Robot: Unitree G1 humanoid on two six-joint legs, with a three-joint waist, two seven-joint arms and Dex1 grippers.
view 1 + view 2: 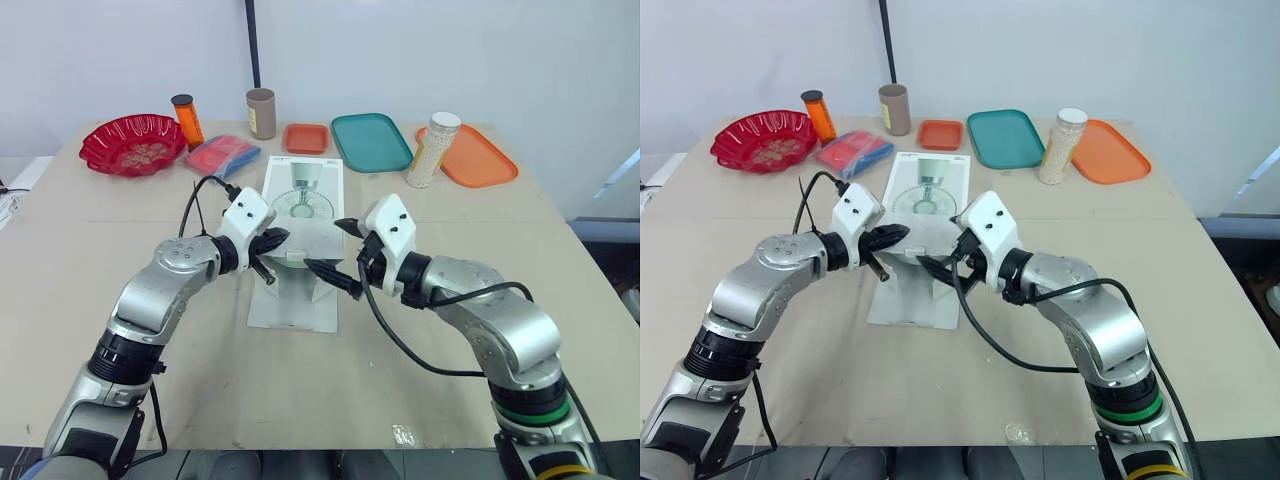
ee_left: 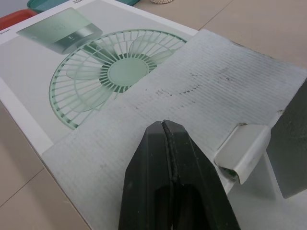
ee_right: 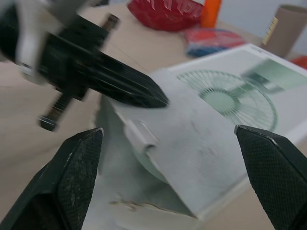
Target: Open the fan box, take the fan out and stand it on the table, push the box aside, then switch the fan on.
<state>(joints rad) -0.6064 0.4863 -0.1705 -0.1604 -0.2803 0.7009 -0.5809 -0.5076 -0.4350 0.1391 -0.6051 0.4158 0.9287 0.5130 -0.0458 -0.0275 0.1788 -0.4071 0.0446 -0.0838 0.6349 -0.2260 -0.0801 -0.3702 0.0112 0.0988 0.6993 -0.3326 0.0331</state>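
Observation:
The white fan box (image 1: 305, 195), printed with a green fan, lies flat mid-table. Its grey cardboard flap (image 2: 201, 91) at the near end is lifted partway, and a pale rounded part shows beneath it in the right wrist view. My left gripper (image 1: 272, 240) is shut, nothing between its fingers (image 2: 165, 143), and its tip rests at the left edge of the raised flap (image 3: 192, 139). My right gripper (image 1: 322, 243) is wide open just right of the flap, with one finger on either side of the flap's near edge and not touching it.
Along the far edge stand a red bowl (image 1: 132, 143), an orange bottle (image 1: 187, 120), a red-and-blue packet (image 1: 222, 155), a brown tube (image 1: 261, 112), a small orange tray (image 1: 306, 137), a teal tray (image 1: 371, 141), a jar of white beads (image 1: 434, 150) and an orange tray (image 1: 470, 155).

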